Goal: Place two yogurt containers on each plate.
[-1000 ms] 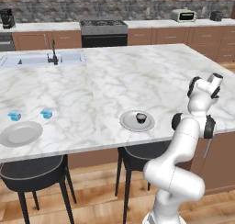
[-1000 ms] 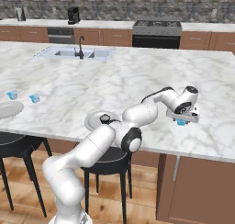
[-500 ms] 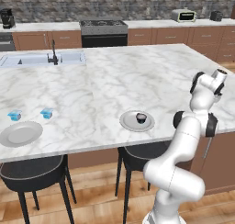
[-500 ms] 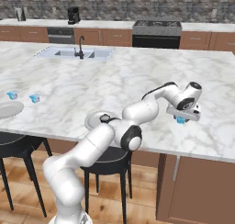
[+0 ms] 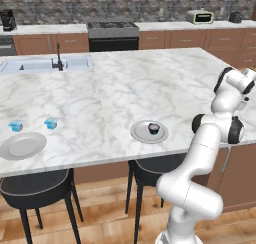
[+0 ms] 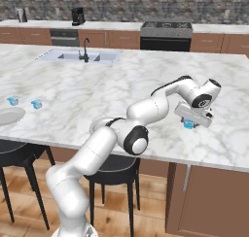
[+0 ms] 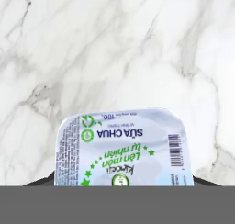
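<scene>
**Hand down over a yogurt cup at the counter's right end**

The hand [image 6: 190, 121] sits low over the marble counter [image 6: 121, 90] near its right end, with a blue yogurt container [image 6: 188, 124] directly beneath it. In the hand view that yogurt container [image 7: 120, 149] fills the lower middle, its pale printed lid facing the camera, with a dark finger edge showing on either side of it; whether the fingers press its sides or stand just off them cannot be told.

Near the counter's front edge lies a grey plate [image 5: 142, 135] with a small dark object [image 5: 153, 128] resting on it. Far to the left, a second plate [image 5: 22, 145] lies near the front edge, with two more yogurt containers, one [image 5: 16, 125] and another [image 5: 50, 123], standing on the counter just behind it, apart from each other.
</scene>
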